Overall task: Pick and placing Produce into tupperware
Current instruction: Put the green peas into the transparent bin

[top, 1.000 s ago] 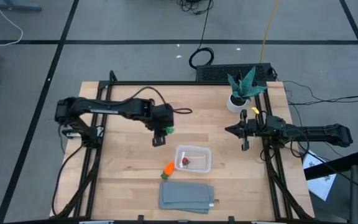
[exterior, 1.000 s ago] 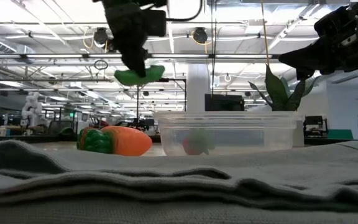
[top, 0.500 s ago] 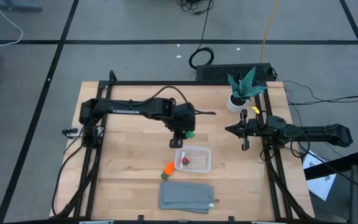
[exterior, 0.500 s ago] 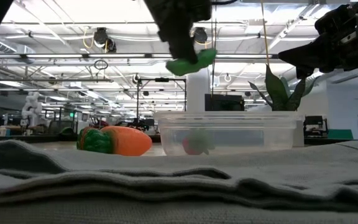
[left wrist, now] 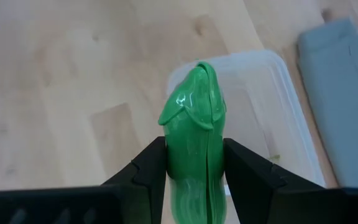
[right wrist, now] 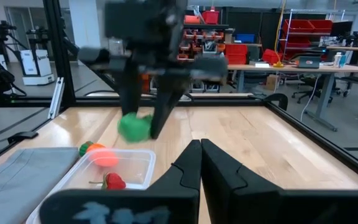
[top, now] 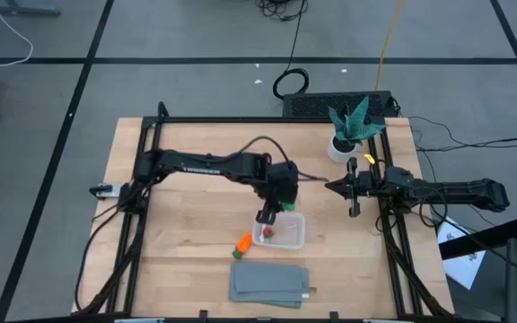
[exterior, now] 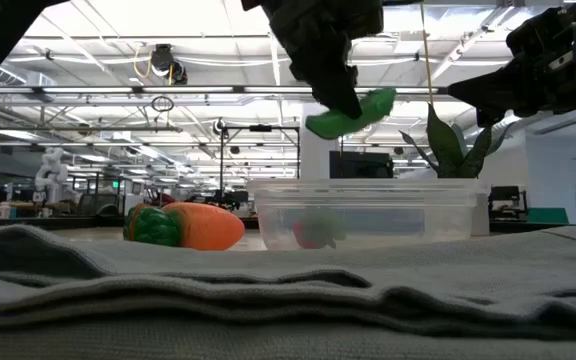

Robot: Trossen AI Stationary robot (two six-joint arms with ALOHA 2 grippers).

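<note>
My left gripper (top: 272, 212) is shut on the elongated green pod (left wrist: 194, 124) and hangs over the far left part of the clear tupperware (top: 281, 231). In the low view the pod (exterior: 351, 112) is well above the tupperware's rim (exterior: 368, 186). A red berry (top: 267, 235) lies inside the tupperware. The orange carrot (top: 243, 242) lies on the table just left of it. My right gripper (top: 335, 187) waits shut at the table's right side, pointing level toward the middle. My left gripper pinches the pod's two long sides (left wrist: 194, 163) between its two fingers (left wrist: 151, 171). The fingers come slanting down from the table's left and far side and stand across the pod. The pod's tip (left wrist: 197, 74) sticks out beside the fingertips, lifted clear of everything.
A folded grey cloth (top: 270, 283) lies at the near edge, below the tupperware. A spiky green plant in a white pot (top: 348, 133) stands at the far right. Black frame rails (top: 137, 224) run along the table's left and right sides.
My left gripper has carried the pod toward the table's right and somewhat nearer, from left of the middle to over the tupperware. It has rolled about its own line on the way. The pod has stayed in the hold, clear of the table.
</note>
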